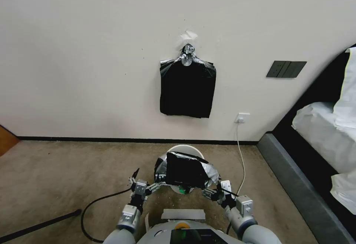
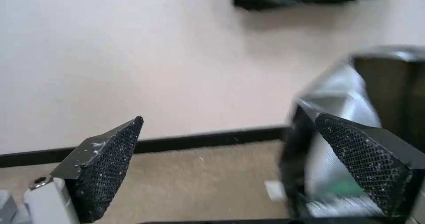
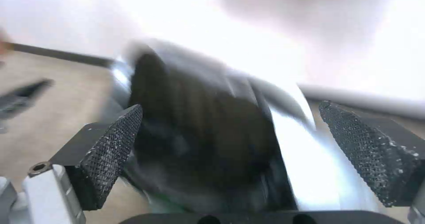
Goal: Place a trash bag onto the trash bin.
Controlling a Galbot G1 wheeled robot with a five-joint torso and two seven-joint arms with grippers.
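Carpet (image 1: 74, 177) | bag bundle (image 1: 187, 88) on wall | both hands (image 1: 148, 188) (image 1: 209, 193) open, empty, flanking trash bin (image 1: 184, 149)

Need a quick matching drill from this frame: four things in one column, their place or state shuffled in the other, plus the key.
Things:
1. trash bag
2. bundle of black bags
3. left gripper
4. white cable

Places or states:
A. hangs on the wall from a silver clip
B. runs from a wall socket down to the carpet
C. draped over the trash bin's mouth
D. open, beside the bin on the robot's left

Pairs: 1-C, 2-A, 3-D, 4-B
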